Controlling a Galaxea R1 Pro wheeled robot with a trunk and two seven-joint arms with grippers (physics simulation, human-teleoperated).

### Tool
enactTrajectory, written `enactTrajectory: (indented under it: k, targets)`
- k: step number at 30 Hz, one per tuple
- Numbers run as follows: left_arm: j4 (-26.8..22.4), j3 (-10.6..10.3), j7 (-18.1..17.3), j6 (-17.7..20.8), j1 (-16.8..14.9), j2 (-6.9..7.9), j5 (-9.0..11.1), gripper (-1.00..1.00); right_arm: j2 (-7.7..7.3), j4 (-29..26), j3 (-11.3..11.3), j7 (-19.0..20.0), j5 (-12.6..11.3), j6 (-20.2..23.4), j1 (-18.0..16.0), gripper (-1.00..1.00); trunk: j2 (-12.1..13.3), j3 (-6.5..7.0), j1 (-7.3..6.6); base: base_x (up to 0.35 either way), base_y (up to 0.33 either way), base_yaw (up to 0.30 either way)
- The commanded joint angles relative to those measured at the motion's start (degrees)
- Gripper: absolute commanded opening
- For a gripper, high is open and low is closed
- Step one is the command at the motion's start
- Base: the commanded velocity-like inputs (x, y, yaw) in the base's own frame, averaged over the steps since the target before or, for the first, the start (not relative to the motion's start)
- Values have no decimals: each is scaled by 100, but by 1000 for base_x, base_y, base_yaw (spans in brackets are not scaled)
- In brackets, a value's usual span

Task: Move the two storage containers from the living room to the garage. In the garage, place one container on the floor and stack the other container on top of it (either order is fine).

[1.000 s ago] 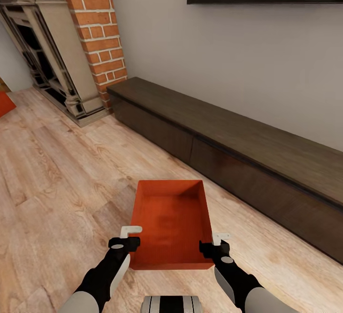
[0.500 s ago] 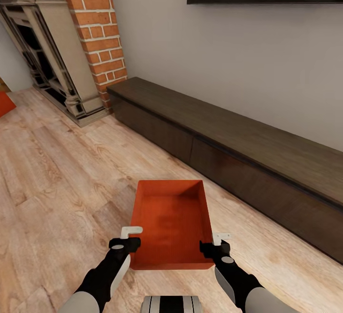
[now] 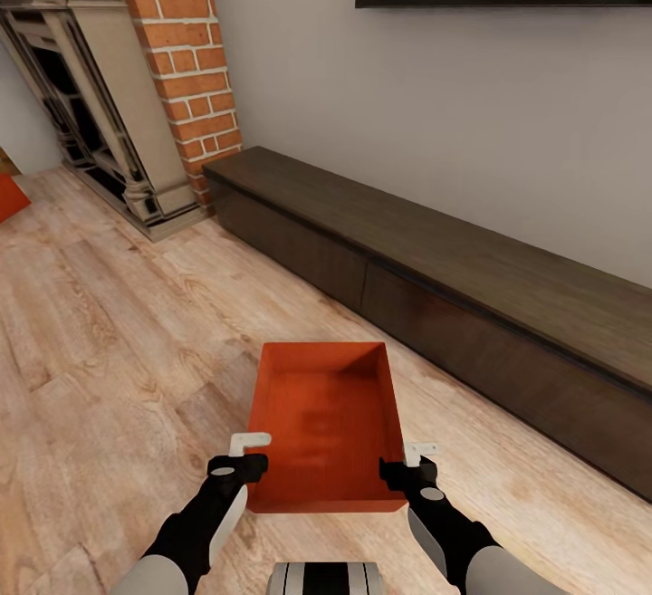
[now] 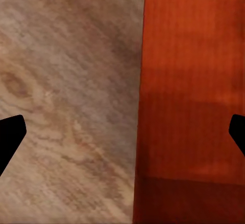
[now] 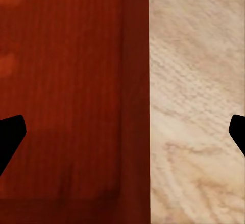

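The red-orange container (image 3: 326, 427) sits on the wood-plank floor (image 3: 109, 350) at 6 o'clock. Both grippers straddle its side walls with fingers spread wide: left gripper (image 3: 246, 452) at 7, right gripper (image 3: 409, 461) at 5. Plank floor lies free toward 9 (another red-orange piece (image 3: 9, 196) sits there). The dark bench (image 3: 435, 278) blocks 3; the brick fireplace (image 3: 181, 70) stands at 11.

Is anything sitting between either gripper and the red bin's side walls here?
Nothing visible does. The left gripper and right gripper each straddle a side wall of the storage container, fingers open.
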Motion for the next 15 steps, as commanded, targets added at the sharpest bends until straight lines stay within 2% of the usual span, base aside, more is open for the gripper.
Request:
enactTrajectory:
  k: [1,8,15]
  targets:
    - [-9,-32,50,24,-1,2,58,100,-3,5,49,-35,-61,-25,-4,100,-2,-4,-1,0,0,0]
    - [196,-49,49,12,-1,0,117,100,-8,5,49,-36,-61,-33,-4,100,-2,-4,-1,0,0,0]
    - [288,-58,50,-351,-1,1,220,100,-10,5,49,-36,-61,-42,-4,100,-2,-4,-1,0,0,0]
